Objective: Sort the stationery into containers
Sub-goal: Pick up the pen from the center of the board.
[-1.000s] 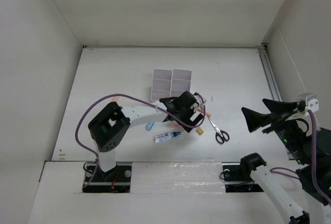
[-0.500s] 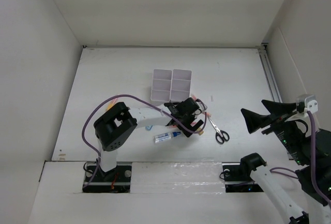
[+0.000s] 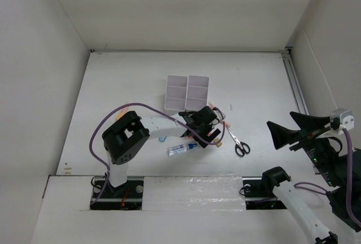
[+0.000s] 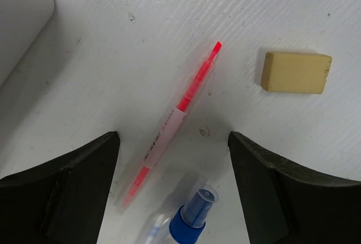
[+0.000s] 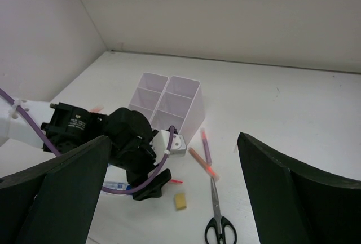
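L jaws lowered, pen between, wrist-cam only

White table, neon pink-red pen with a paler pink middle band, tan eraser, clear bottle with blue cap, scissors with black handles and silvery blades, pale white organizer, purple cable on the black-and-white left arm.

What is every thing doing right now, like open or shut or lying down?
left fingers, open, astride the pink pen, not touching
right fingers, open, holding nothing
pink pen, lying flat
eraser, lying flat
bottle, on its side, capped
scissors, flat, blades shut
organizer, upright, looks empty
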Robot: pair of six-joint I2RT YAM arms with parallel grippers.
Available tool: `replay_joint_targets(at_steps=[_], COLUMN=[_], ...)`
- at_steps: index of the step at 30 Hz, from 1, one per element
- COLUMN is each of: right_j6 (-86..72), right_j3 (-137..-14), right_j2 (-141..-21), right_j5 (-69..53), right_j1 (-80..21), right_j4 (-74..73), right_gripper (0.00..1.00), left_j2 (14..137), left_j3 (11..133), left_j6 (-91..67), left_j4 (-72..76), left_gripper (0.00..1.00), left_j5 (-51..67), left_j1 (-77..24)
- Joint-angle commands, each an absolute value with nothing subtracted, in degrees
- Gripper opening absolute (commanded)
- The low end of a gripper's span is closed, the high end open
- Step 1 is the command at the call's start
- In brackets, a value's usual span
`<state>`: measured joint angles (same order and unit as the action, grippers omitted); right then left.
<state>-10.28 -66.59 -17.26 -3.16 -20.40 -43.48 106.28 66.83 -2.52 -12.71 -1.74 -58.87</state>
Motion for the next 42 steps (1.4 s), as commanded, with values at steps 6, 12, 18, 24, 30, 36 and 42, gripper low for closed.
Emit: replay_joint_targets(at_steps=[6, 12, 18, 24, 30, 36, 42], right_j6=[-10.0, -10.0, -10.0, -9.5, -9.5, -9.5, -9.5], right_j3=[-68.3, -69.4, -70.0, -70.0, -70.5, -70.5, -70.5], right_j2=[-17.1, -17.1, -17.1, -17.1, -17.1, -17.1, -17.1], right_j5=[-2.8, -1.6, -1.6, -1.6, -0.5, -0.5, -0.5], right_j1=[-21.0, -21.0, -21.0, -21.0, -21.0, -21.0, -21.0], right_j4=[-42.8, -43.3, -43.3, -43.3, -43.9, -43.9, -43.9], right_gripper=[1.0, 1.0, 1.0, 1.0, 1.0, 1.0, 1.0], left_j2=[107.5, 109.2, 109.7, 110.3, 111.5, 112.9, 113.4], left_j3=[66.1, 67.2, 67.2, 67.8, 67.8, 68.8, 69.3], left_j6=[-2.9, -2.9, -2.9, -2.9, -2.4, -2.4, -1.8], left_j4=[-14.8, -16.4, -17.1, -18.2, -18.7, -18.7, -19.2], left_gripper=[0.64, 0.58, 0.51, 0.32, 0.23, 0.02, 0.0], left_j5=[0.3, 1.3, 1.8, 1.8, 2.4, 2.9, 1.5], left_j1=[-58.9, -58.9, -58.9, -58.9, -58.9, -58.9, -58.9])
